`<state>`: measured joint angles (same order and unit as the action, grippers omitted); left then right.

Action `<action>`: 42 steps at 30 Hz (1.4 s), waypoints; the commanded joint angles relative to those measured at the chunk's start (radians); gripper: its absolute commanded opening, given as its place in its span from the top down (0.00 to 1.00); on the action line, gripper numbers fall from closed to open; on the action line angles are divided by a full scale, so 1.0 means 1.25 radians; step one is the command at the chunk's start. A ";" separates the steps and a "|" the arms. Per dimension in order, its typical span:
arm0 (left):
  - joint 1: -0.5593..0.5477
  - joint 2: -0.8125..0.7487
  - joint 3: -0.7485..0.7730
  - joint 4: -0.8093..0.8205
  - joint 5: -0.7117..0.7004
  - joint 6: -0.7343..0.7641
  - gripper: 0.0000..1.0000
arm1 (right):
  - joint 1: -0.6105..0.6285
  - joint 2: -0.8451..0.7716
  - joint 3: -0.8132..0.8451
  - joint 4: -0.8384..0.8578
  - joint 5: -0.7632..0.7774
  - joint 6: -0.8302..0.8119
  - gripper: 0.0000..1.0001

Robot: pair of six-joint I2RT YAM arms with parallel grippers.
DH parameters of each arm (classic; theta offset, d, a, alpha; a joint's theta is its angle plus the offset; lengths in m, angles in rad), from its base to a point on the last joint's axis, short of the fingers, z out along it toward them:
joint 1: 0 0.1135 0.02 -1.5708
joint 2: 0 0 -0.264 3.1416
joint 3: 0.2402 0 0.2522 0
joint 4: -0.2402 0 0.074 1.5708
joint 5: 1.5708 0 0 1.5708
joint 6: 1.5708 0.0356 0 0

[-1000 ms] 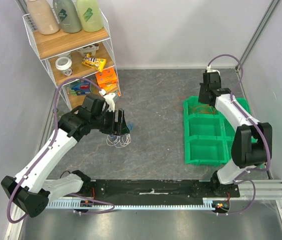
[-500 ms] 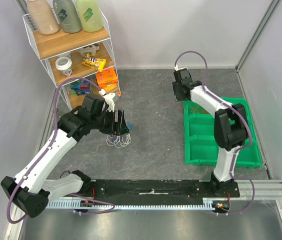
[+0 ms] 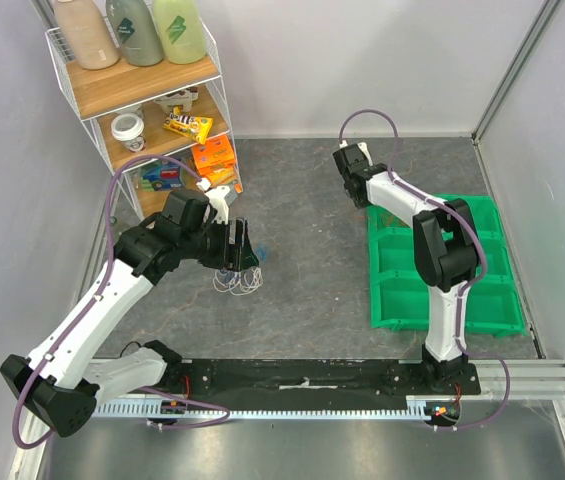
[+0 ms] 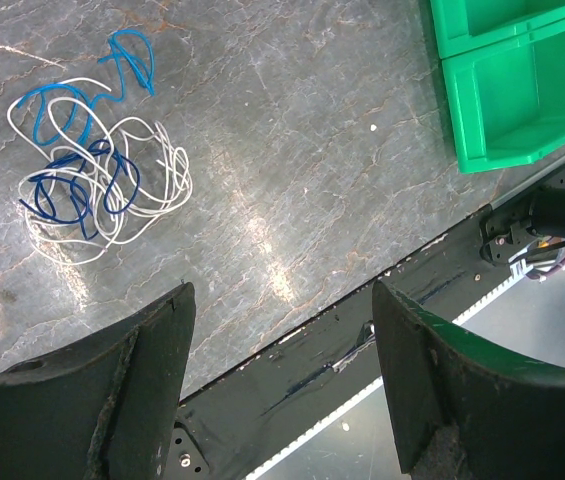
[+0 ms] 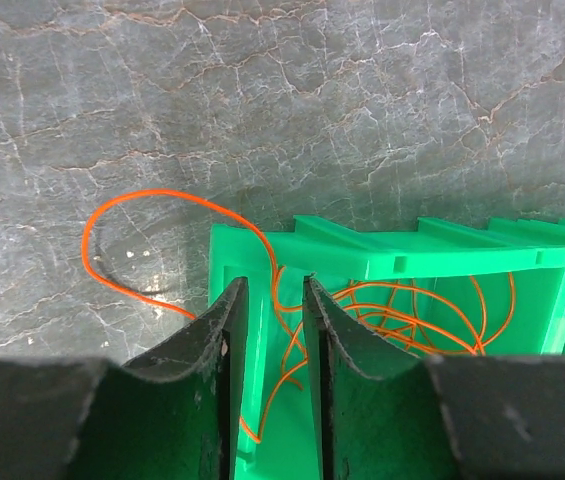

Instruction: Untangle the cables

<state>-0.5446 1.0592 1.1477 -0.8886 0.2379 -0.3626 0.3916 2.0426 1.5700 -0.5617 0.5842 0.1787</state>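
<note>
A tangle of white and blue cables (image 4: 92, 170) lies on the grey table, also seen as the bundle (image 3: 240, 282) just in front of my left gripper (image 3: 237, 247). The left gripper (image 4: 282, 300) hovers over it, open and holding nothing. Orange cables (image 5: 402, 300) lie in the far compartment of the green bin (image 5: 362, 255), and one orange loop (image 5: 152, 195) spills over the bin's corner onto the table. My right gripper (image 5: 274, 290) hangs over that corner (image 3: 359, 192). Its jaws stand a narrow gap apart, with an orange strand showing in the gap, not pinched.
The green bin (image 3: 374, 270) with its compartments fills the right side of the table. A wire shelf (image 3: 142, 90) with bottles and packets stands at the back left, close to the left arm. A black rail (image 3: 302, 385) runs along the near edge.
The right arm swung left, from over the bin's far compartment to its far-left corner. Its jaws went from shut to parted. The left arm and the white-blue bundle stayed put.
</note>
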 commanded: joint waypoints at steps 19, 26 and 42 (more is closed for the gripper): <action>0.001 0.006 0.030 0.004 0.017 0.021 0.23 | -0.050 -0.198 -0.080 -0.012 -0.006 0.064 1.00; 0.002 0.012 0.032 0.008 0.021 0.023 0.23 | -0.119 -0.234 -0.162 0.079 -0.336 -0.025 0.69; 0.002 -0.008 0.028 0.000 0.013 0.018 0.23 | -0.045 -0.022 -0.078 0.183 -0.363 0.246 0.38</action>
<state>-0.5446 1.0740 1.1477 -0.8886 0.2455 -0.3626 0.3523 1.9808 1.4788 -0.4438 0.1295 0.3840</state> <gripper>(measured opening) 0.773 0.613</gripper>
